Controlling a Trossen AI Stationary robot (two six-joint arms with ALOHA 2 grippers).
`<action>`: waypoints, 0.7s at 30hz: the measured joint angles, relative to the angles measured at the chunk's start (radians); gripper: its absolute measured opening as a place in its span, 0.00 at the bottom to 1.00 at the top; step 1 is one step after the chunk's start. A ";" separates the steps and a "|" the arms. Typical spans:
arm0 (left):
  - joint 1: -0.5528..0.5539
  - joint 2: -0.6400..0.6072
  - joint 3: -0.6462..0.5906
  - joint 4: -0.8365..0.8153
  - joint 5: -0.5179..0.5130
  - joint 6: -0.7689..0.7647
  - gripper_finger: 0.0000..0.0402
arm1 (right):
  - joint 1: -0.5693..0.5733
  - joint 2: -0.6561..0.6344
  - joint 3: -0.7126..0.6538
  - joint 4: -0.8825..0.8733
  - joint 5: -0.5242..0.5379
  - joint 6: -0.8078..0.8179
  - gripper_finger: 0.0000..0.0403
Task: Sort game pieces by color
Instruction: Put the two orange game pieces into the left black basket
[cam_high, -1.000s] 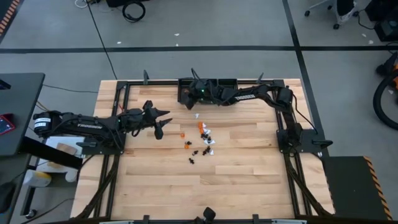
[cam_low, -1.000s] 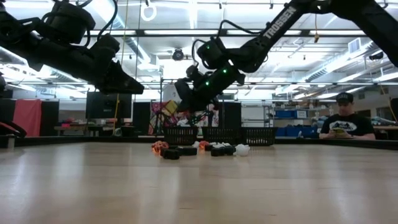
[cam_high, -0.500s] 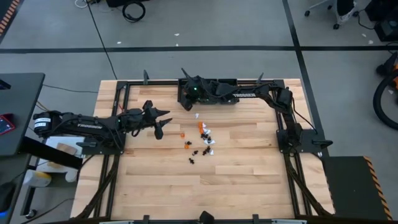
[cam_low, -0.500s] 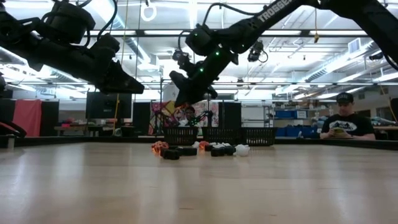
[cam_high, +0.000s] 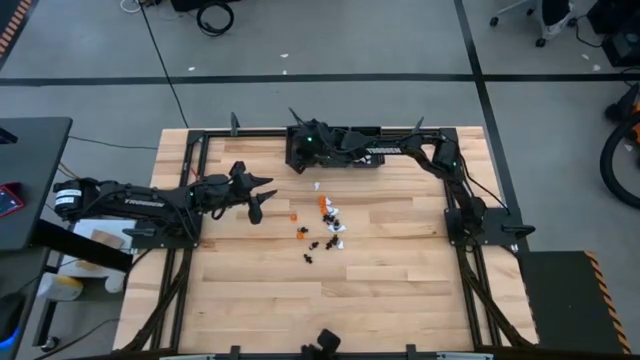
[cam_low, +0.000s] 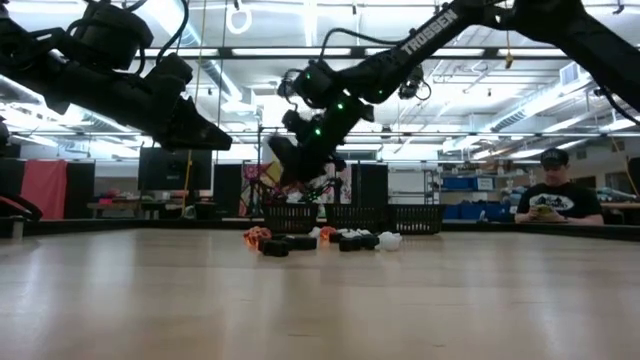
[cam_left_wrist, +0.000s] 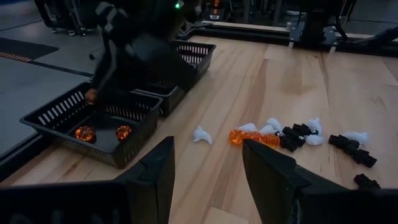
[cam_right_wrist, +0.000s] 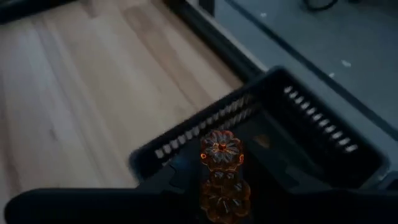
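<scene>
The game pieces (cam_high: 322, 224) lie in a loose cluster of orange, black and white at the table's middle, also visible in the left wrist view (cam_left_wrist: 292, 134). My right gripper (cam_high: 300, 136) reaches along the far edge and hangs over the leftmost of three black bins (cam_left_wrist: 102, 127), shut on one orange piece (cam_left_wrist: 91, 95). Two orange pieces (cam_left_wrist: 84, 132) lie on that bin's floor. My left gripper (cam_left_wrist: 205, 168) waits open above the table's left part (cam_high: 255, 195), holding nothing. My right gripper pinches the orange piece (cam_right_wrist: 221, 154) between its two fingertips. The fingers slant down from the table's right side toward the bin. The piece is lifted clear, above the bin's inside.
The other two black bins (cam_low: 352, 217) (cam_low: 415, 217) stand side by side along the far edge, to the right of the leftmost one. A black frame (cam_high: 190, 180) borders the table. A person (cam_low: 552, 200) sits in the room beyond the table. Bare wood lies near the front edge.
My right gripper has barely moved with the orange piece, staying over the same spot by the bin, and has turned a little. It has stayed shut on the piece.
</scene>
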 joint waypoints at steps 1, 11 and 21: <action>0.000 0.000 0.000 -0.002 0.000 0.000 0.42 | 0.001 0.004 0.008 -0.019 -0.003 0.001 0.27; 0.000 0.000 0.000 -0.008 0.000 0.005 0.42 | -0.002 0.023 0.033 -0.047 -0.036 -0.021 0.30; 0.000 0.000 0.000 -0.017 0.000 0.007 0.42 | -0.005 0.018 0.032 -0.054 -0.036 -0.051 0.42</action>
